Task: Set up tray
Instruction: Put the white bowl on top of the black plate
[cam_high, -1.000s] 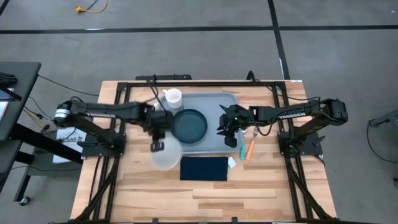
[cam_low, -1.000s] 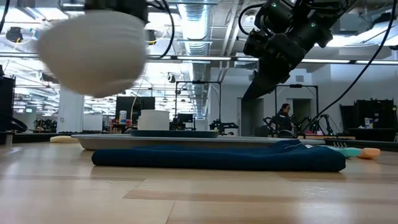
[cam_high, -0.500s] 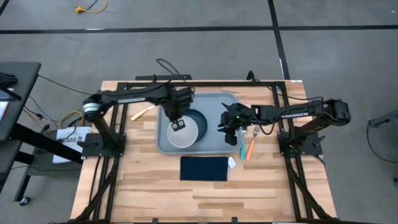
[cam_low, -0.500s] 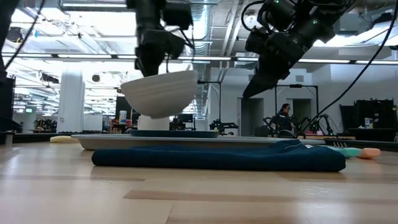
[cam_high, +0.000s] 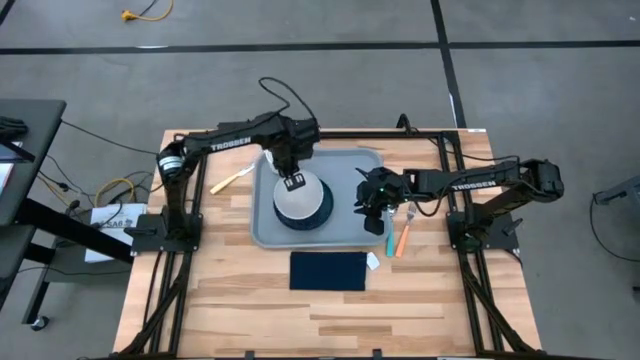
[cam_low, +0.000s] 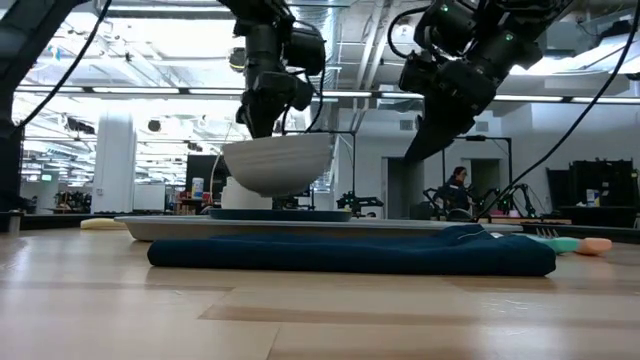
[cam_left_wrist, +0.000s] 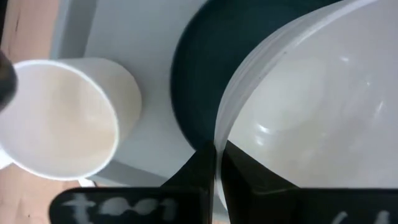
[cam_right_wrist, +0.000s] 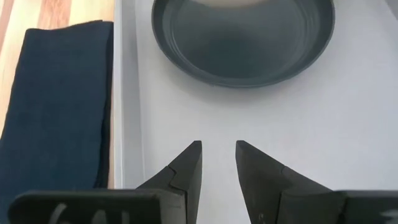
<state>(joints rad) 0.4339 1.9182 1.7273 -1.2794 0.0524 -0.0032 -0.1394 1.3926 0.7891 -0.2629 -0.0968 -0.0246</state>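
Tray (cam_high: 347, 228) beside navy cloth (cam_high: 328, 271)

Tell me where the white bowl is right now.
The white bowl hangs just above the dark plate on the tray, left of centre in the high view, pinched at its rim by the left end effector, beside the white cup.

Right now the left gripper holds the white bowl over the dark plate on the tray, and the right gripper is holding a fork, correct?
Not quite. The left gripper does hold the white bowl over the dark plate on the tray, but the right gripper holds nothing: the right wrist view shows its fingers apart and empty.
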